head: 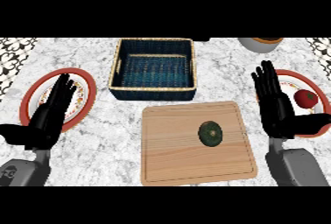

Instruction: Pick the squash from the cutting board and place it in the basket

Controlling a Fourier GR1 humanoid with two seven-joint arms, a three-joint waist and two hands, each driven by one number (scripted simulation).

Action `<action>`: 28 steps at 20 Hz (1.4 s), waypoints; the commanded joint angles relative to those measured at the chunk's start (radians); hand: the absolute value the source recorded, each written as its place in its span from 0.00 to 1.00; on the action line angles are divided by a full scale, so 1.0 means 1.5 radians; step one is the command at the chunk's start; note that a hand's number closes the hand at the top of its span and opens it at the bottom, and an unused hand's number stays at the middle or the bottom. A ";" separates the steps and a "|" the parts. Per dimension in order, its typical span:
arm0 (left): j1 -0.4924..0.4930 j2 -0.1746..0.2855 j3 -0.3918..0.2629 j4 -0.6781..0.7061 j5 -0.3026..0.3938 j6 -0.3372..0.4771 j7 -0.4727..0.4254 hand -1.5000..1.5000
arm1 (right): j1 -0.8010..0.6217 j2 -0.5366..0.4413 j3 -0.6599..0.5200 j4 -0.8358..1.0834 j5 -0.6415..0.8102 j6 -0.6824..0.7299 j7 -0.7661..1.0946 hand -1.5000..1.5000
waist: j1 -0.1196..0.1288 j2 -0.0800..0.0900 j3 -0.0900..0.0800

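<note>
At the far left of the tabletop (107, 131), the left hand (47, 114) rests open, fingers straight, over a red-rimmed plate (92, 94). Further right, the dark basket (152, 93) sits just behind the cutting board (171, 153), with nothing visible inside. On that board lies the squash (211, 133), untouched. Beyond it the right hand (279, 107) is equally open, beside a second plate (296, 78) carrying a tomato (306, 98). Nothing is done yet: grasp, lift and placing all remain.

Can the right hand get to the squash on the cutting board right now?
Probably yes. The squash lies alone on the board, and nothing stands between it and the open right hand beside the board's right edge.
</note>
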State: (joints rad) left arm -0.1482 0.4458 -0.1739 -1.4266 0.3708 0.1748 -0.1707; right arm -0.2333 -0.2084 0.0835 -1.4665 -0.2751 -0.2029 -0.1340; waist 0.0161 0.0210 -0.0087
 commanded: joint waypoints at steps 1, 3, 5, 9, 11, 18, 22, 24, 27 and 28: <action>0.074 -0.003 0.001 0.010 0.009 -0.021 0.015 0.50 | -0.056 0.030 0.017 0.020 0.027 -0.024 0.012 1.00 | -0.002 -0.014 0.006; 0.064 -0.013 -0.025 0.068 -0.004 0.007 0.085 0.50 | -0.084 0.017 0.013 0.021 0.015 0.012 -0.011 1.00 | -0.001 -0.010 0.006; 0.088 -0.020 -0.052 0.083 -0.002 0.025 0.166 0.50 | -0.122 0.042 0.026 0.005 0.024 -0.002 -0.027 1.00 | 0.006 -0.009 0.007; 0.117 -0.036 -0.094 0.104 -0.015 0.021 0.198 0.50 | -0.128 0.110 0.200 0.048 0.145 0.010 -0.077 1.00 | 0.018 -0.008 0.006; 0.120 -0.037 -0.090 0.114 -0.016 0.021 0.196 0.50 | -0.147 0.135 0.270 0.093 0.229 -0.106 -0.049 0.00 | 0.020 -0.010 0.005; 0.135 -0.010 -0.067 0.089 -0.004 0.020 0.220 0.50 | -0.222 0.074 0.322 0.181 0.464 -0.258 0.215 0.00 | -0.008 -0.024 0.000; 0.149 -0.006 -0.061 0.081 -0.006 0.032 0.227 0.50 | -0.271 -0.027 0.329 0.154 0.559 -0.190 0.378 0.00 | -0.040 -0.037 -0.001; 0.160 -0.006 -0.065 0.065 -0.010 0.041 0.233 0.50 | -0.323 -0.069 0.326 0.130 0.575 -0.107 0.457 0.00 | -0.040 -0.039 0.000; 0.175 0.001 -0.051 0.068 -0.005 0.042 0.228 0.50 | -0.362 -0.100 0.345 0.054 0.577 0.017 0.556 0.00 | -0.049 -0.043 0.000; 0.178 -0.003 -0.048 0.073 0.004 0.036 0.231 0.50 | -0.383 -0.128 0.337 0.032 0.565 0.064 0.571 0.00 | -0.053 -0.043 0.000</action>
State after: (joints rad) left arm 0.0775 0.4409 -0.2472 -1.3484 0.3631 0.2303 0.1450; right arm -0.7187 -0.3122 0.5806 -1.3260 0.5493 -0.2910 0.5561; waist -0.0478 -0.0411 -0.0007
